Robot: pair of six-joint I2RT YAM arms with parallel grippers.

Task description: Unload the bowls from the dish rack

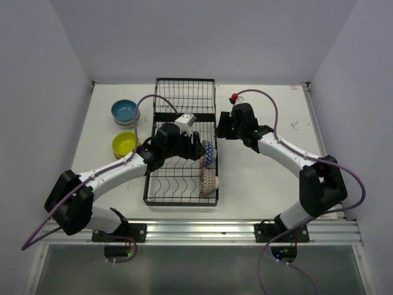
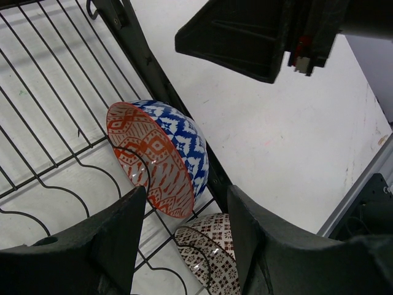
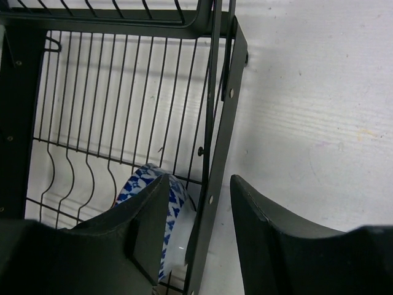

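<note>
In dish rack [image 1: 184, 79]: blue zigzag bowl [image 1: 209, 152], brown bowl [image 1: 209, 182] (both on edge). left gripper [image 2: 186, 203] spread, empty; right gripper [image 3: 199, 184] spread astride rack rail.

Robot lab test cell, not home kitchen. White counter [image 1: 264, 178] boxed by plain pale walls [image 1: 202, 37] at far, left and right edges. Silver aluminium extrusion rail [image 1: 202, 228] along near edge; white-and-black left robot arm [image 1: 116, 169] and right robot arm [image 1: 288, 155] bolted there. Purple cables [image 1: 273, 110] loop exposed. Long black wire dish rack [image 1: 184, 92] mid-counter.
</note>
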